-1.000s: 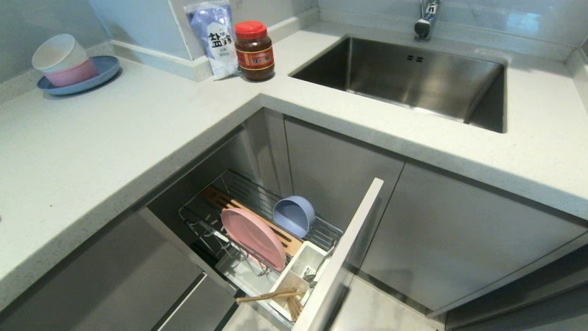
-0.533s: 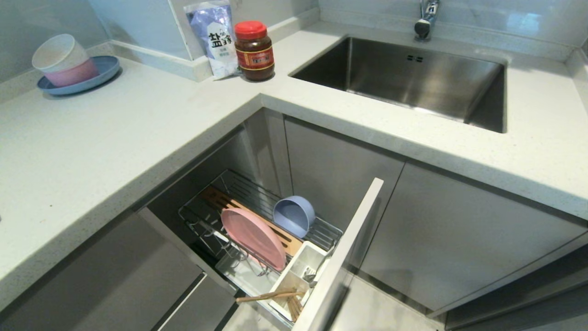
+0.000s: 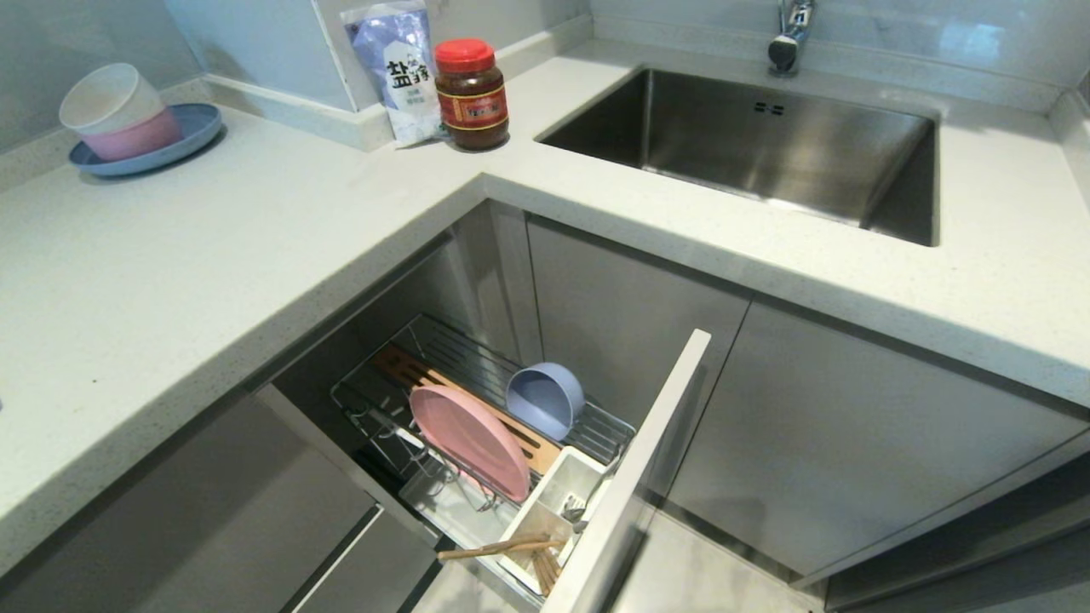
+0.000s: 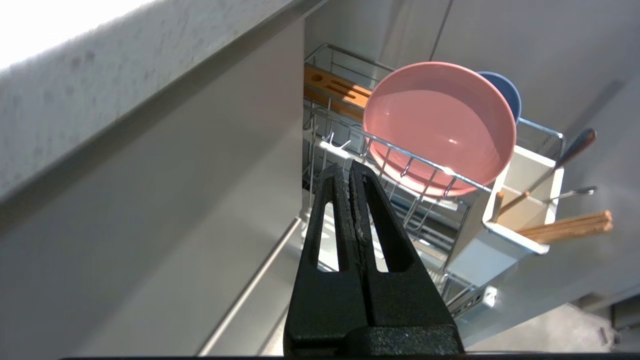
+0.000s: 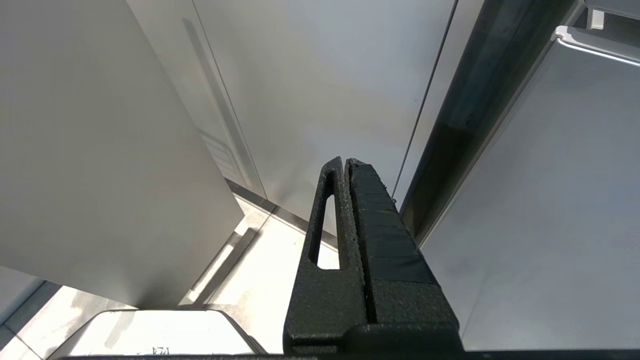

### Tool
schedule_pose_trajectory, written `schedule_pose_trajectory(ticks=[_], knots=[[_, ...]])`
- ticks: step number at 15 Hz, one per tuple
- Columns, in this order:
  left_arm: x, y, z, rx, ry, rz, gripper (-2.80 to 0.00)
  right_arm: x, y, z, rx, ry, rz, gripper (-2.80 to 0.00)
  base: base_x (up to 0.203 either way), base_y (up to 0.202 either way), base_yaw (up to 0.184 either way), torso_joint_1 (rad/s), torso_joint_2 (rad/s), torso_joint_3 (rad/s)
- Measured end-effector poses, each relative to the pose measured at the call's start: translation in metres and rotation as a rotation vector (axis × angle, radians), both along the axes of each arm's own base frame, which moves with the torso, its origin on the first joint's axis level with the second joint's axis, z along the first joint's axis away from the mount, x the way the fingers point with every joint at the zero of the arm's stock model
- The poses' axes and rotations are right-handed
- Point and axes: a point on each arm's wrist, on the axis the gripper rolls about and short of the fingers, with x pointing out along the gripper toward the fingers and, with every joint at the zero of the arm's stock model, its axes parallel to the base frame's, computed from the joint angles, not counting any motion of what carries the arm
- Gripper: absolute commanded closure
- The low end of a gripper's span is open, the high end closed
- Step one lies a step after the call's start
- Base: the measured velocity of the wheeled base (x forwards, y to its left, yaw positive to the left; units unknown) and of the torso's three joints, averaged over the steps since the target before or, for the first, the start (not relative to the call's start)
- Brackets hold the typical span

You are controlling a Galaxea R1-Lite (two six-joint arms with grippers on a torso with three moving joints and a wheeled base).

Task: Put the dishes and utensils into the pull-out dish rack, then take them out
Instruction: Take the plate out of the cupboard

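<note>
The pull-out dish rack [image 3: 477,362] stands drawn out under the counter corner, its grey front panel [image 3: 647,443] angled outward. A pink plate [image 3: 468,438] leans upright in the prongs, and a blue-grey bowl [image 3: 545,398] lies on its side behind it. Wooden chopsticks [image 3: 502,549] stick out of the white cutlery cup [image 3: 553,494]. In the left wrist view the spoon [image 4: 580,142] also stands in the cup [image 4: 525,175], beside the chopsticks [image 4: 570,227]. My left gripper [image 4: 345,170] is shut and empty, short of the rack's near wire. My right gripper [image 5: 345,161] is shut and empty before plain cabinet doors. Neither arm shows in the head view.
On the counter's far left, cream and pink bowls are stacked on a blue plate [image 3: 128,119]. A salt bag [image 3: 400,68] and a red-lidded jar [image 3: 471,94] stand at the corner. The steel sink [image 3: 766,145] with its tap [image 3: 792,34] lies at the right. The counter edge overhangs the rack.
</note>
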Motion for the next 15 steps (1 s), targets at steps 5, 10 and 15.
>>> schedule_pose_trajectory(ticks=[5,10,15], knots=[[-0.021,-0.005,0.049,0.052,-0.173,-0.226,0.00,0.000,0.000,0.000,0.000,0.000,0.000,0.00,0.000,0.000,0.000,0.000,0.00,0.000],[-0.046,-0.009,0.100,0.094,-0.288,-0.402,0.00,0.000,0.000,0.000,0.000,0.000,0.001,0.00,0.000,0.000,0.000,0.000,0.00,0.000],[-0.041,-0.009,0.174,0.095,-0.321,-0.385,0.00,0.000,0.000,0.000,0.000,0.000,0.000,0.00,0.000,0.000,0.000,0.000,0.00,0.000]])
